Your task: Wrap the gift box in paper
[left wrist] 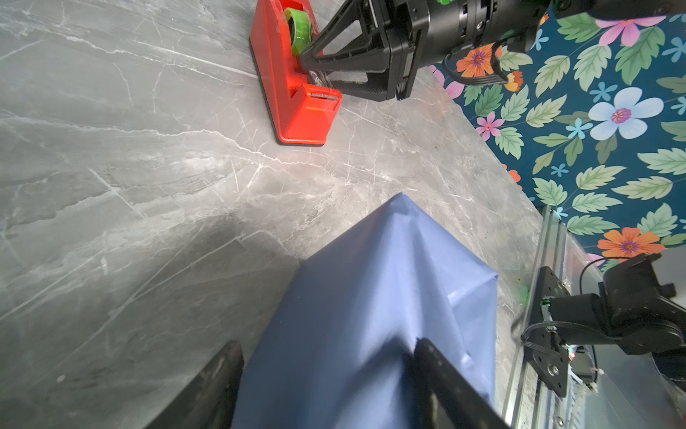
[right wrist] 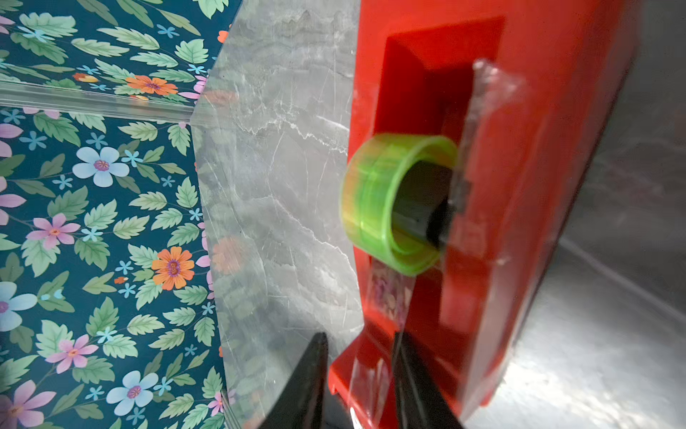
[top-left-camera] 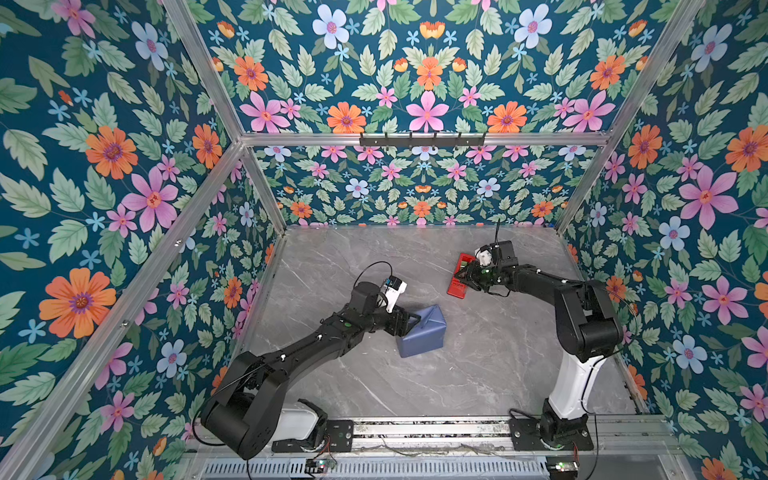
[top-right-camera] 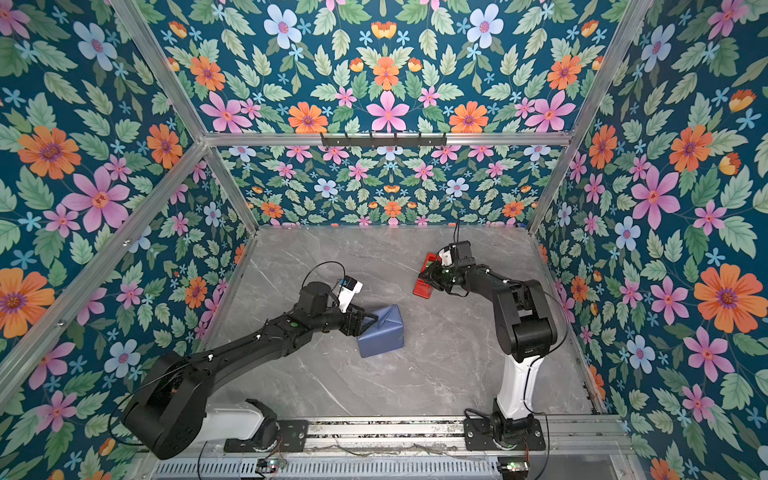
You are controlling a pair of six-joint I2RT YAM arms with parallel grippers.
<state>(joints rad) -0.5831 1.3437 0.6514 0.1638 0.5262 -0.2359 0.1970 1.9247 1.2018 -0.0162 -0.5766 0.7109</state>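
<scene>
On the grey marble table, near its middle, my left end effector clamps the blue paper that fully covers the gift box, while my right end effector straddles the cutter end of the red tape dispenser, and I cannot tell if it grips.

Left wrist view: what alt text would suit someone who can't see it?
Blue paper, folded around a boxy shape, fills the foreground, clasped between the black jaws of the left gripper. Beyond it on the marble table, the right gripper reaches into a red tape dispenser holding a green roll.
</scene>
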